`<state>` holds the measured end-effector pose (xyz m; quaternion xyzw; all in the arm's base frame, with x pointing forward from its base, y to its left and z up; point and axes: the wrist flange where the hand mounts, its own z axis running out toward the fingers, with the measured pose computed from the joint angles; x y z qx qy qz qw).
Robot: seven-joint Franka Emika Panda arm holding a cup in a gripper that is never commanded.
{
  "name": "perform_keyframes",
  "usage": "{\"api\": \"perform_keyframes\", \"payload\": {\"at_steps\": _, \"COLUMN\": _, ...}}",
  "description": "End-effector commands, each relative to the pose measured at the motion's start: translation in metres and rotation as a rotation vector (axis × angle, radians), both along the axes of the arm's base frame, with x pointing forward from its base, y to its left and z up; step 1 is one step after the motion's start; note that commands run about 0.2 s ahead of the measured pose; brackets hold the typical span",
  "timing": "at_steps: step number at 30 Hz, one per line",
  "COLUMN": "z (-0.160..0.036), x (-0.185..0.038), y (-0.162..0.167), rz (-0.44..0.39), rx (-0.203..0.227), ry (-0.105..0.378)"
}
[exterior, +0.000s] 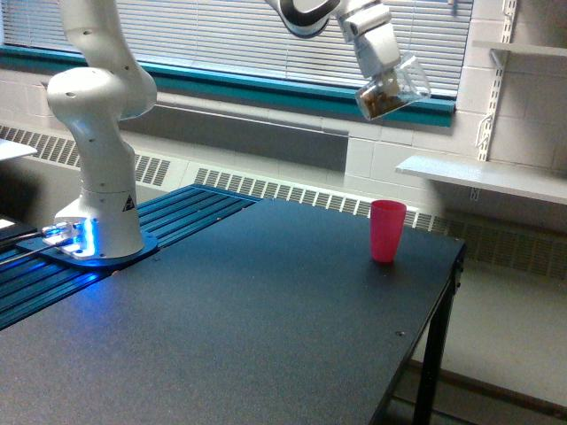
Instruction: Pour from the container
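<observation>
Clear plastic container (394, 88) w/ brown granules is held tilted by closed white gripper (383, 81), high above pink cup (387, 230).

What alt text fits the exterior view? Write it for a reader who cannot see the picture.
A white robot arm holds a tilted clear container of brown granules in its gripper, high above a pink cup standing upright on a black table. The arm's base sits at the exterior view's left, with window blinds and a wall heater behind.
</observation>
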<state>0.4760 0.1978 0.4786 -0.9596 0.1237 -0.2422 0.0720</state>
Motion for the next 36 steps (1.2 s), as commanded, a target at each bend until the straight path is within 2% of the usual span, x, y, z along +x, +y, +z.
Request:
{"api": "perform_keyframes", "payload": {"at_steps": 1, "z": -0.014, "x": -0.01, "y": 0.002, "rz": -0.001, "rx": -0.001, "ry": 0.016}}
{"api": "perform_keyframes", "payload": {"at_steps": 16, "z": -0.055, "x": -0.03, "y": 0.005, "rz": 0.024, "rx": -0.023, "ry": 0.083}}
{"api": "perform_keyframes", "payload": {"at_steps": 24, "z": -0.07, "x": -0.036, "y": 0.006, "rz": 0.028, "rx": -0.03, "ry": 0.109}}
{"api": "perform_keyframes", "payload": {"at_steps": 36, "z": -0.104, "x": -0.048, "y": 0.006, "rz": 0.036, "rx": -0.038, "ry": 0.176}}
